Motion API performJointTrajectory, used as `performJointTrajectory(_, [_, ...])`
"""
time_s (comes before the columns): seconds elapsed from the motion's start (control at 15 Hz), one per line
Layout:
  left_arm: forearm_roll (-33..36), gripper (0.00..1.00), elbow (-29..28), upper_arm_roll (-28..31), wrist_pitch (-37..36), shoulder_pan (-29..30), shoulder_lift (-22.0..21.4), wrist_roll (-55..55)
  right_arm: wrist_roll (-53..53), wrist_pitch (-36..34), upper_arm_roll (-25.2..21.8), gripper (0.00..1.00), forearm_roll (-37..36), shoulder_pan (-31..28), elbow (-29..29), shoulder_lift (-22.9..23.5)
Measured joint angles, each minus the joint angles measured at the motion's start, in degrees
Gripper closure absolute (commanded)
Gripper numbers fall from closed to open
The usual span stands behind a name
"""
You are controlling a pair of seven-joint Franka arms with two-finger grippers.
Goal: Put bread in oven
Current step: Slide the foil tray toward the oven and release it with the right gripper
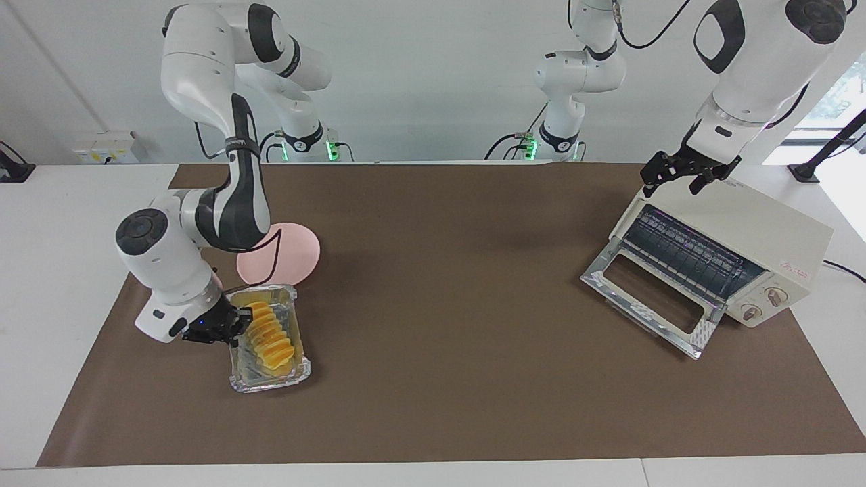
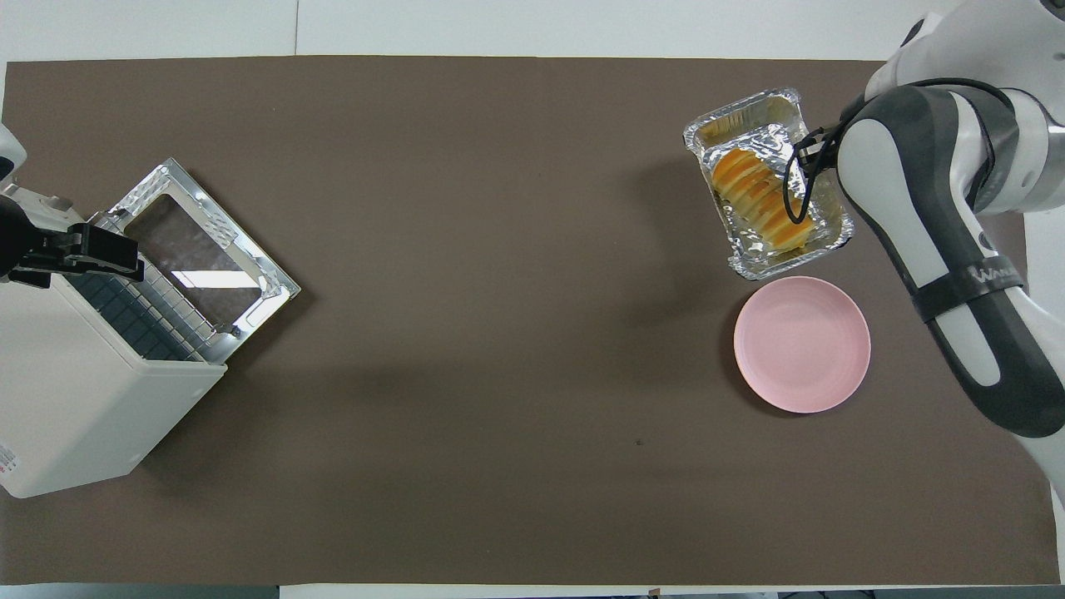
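The bread [image 1: 270, 335] [image 2: 753, 195], a ridged yellow-orange loaf, lies in a crinkled silver foil tray [image 1: 270, 380] [image 2: 749, 266]. My right gripper [image 1: 229, 330] is shut on the tray's long rim at the right arm's end of the table. It holds the tray a little above the mat, and the right forearm partly covers the tray in the overhead view. The cream-white oven [image 1: 744, 230] [image 2: 75, 399] stands at the left arm's end with its glass door [image 1: 649, 297] [image 2: 200, 249] dropped open and the wire rack showing. My left gripper [image 1: 683, 177] [image 2: 100, 254] waits open over the oven's top edge.
A round pink plate [image 1: 291, 253] [image 2: 802, 344] lies on the brown mat [image 1: 440, 304] just nearer to the robots than the tray. A power cable runs off the oven's side at the table's edge.
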Motion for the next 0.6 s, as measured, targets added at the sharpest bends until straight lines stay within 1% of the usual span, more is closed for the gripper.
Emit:
performJointTrajectory(0.13, [0.0, 0.0, 0.0, 0.0, 0.0, 0.0, 0.0, 0.0, 7.0, -3.3, 0.3, 1.0, 0.5, 5.2, 1.9, -1.7])
performJointTrajectory(0.33, [0.0, 0.0, 0.0, 0.0, 0.0, 0.0, 0.0, 0.0, 20.7, -3.7, 0.5, 1.0, 3.9, 14.0, 2.4, -2.2])
performJointTrajectory(0.47, [0.0, 0.0, 0.0, 0.0, 0.0, 0.0, 0.0, 0.0, 27.2, -1.8, 0.5, 1.0, 4.4, 19.2, 1.2, -1.9])
performJointTrajectory(0.6, [0.0, 0.0, 0.0, 0.0, 0.0, 0.0, 0.0, 0.0, 31.3, 4.5, 0.5, 1.0, 4.4, 23.5, -3.3, -1.6])
